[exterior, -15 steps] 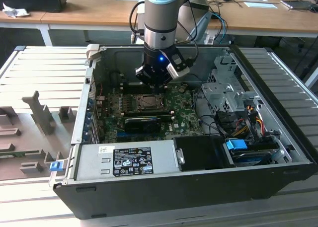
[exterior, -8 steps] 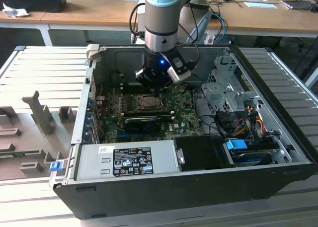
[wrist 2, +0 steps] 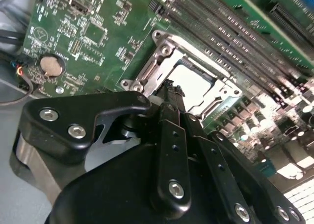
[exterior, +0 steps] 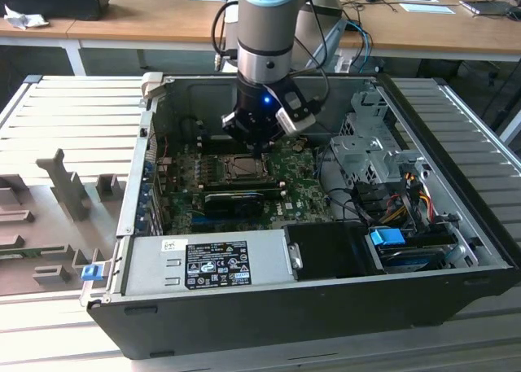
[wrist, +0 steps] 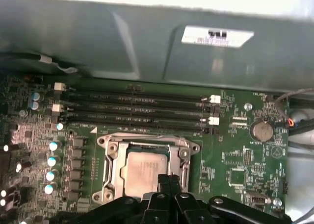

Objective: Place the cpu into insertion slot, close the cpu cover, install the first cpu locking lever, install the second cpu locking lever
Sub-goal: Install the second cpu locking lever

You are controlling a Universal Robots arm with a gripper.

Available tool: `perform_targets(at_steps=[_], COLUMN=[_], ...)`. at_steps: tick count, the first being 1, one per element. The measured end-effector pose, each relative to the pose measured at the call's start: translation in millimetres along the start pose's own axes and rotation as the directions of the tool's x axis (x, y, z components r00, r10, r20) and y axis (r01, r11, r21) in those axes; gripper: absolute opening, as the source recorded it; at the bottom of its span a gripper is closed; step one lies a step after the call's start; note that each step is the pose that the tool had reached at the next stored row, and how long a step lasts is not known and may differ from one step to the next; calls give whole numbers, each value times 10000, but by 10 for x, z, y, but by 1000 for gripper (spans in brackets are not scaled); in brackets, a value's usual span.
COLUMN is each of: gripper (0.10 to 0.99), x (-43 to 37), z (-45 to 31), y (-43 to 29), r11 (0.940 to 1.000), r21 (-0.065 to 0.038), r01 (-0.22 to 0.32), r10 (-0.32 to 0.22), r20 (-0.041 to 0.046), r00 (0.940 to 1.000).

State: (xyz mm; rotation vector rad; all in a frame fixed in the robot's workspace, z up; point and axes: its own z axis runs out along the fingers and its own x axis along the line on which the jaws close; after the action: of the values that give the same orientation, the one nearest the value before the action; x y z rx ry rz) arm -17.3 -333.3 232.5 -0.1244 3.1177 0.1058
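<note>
Two steps look done, with the cpu [wrist: 143, 172] seated in the insertion slot [wrist: 112, 158] and the cpu cover [wrist: 182, 154] flat over it, while the gripper [wrist: 168, 181], jaws pressed together and empty, sits at the cover's right edge, levers seemingly unlatched.

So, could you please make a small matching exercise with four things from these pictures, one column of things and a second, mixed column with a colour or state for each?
Things:
1. cpu
2. cpu cover
3. gripper
4. coin battery

Colour or state:
a. round and silver, on the green board
b. black, right above the socket edge
c. silver-grey top, seated in the insertion slot
d. metal frame lying down around the chip

Pairs: 1-c, 2-d, 3-b, 4-a
</note>
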Motion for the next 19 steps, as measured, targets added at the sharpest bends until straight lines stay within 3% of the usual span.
perform_targets(at_steps=[5,7,11,15,19], gripper=[106,106,106,106,106], x=[9,8,11,19,25], z=[-7,-59,-71,-76,-81], y=[-109,-114,-150,-256,-332], r11=[10000,10000,10000,10000,10000], r21=[-1,2,0,0,-17], r01=[0,0,0,0,-11], r10=[0,0,0,0,10], r20=[1,-1,0,-1,-145], r00=[10000,10000,10000,10000,9999])
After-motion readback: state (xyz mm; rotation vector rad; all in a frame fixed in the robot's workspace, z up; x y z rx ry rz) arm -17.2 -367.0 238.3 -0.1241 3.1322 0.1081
